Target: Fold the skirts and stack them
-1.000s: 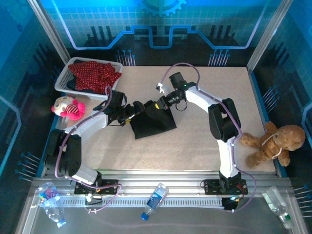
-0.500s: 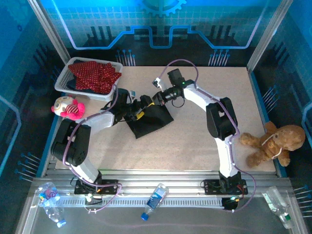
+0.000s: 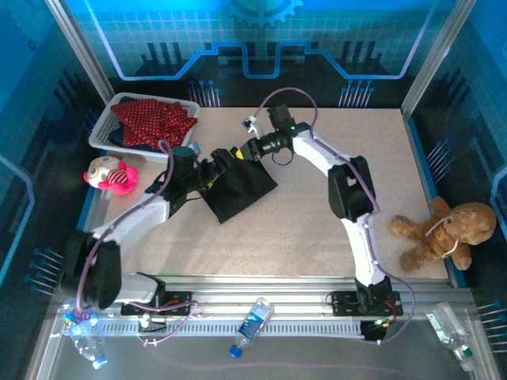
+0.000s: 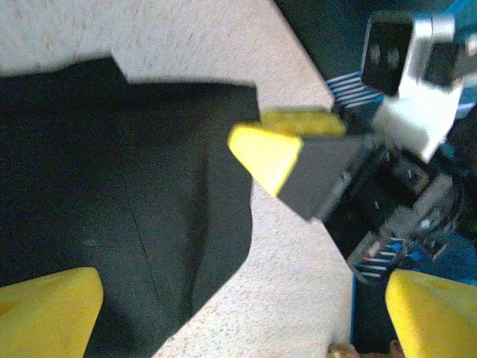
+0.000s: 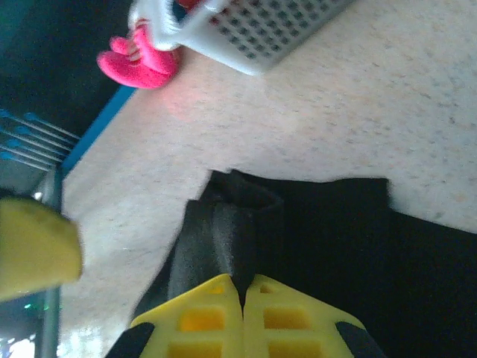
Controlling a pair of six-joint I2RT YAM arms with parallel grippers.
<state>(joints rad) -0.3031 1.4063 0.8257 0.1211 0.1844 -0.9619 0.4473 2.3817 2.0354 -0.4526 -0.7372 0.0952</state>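
Left fingers [image 4: 46, 312] are spread wide over the black skirt [image 3: 238, 190]; right fingers [image 5: 197, 319] are pressed together, pinching its far corner. It lies near the middle of the bench [image 3: 333, 214]. It looks limp and light, best taken by its corners. Beside it, the white basket [image 3: 103, 131] holds the red skirt [image 3: 154, 120].

In the left wrist view, the left gripper [image 4: 242, 298] is being cut off at its fingers [image 4: 48, 313] by the lower corners, and the right gripper [image 4: 261, 142] at centre is being blurred. In the right wrist view, the basket [image 5: 276, 30] and plush toy [image 5: 141, 63] are being clipped by the top edge, and the black skirt [image 5: 358, 253] by the right edge. At upper left of the top view, dark fabric [image 3: 125, 139], possibly denim, is being largely covered by the red skirt [image 3: 154, 119].
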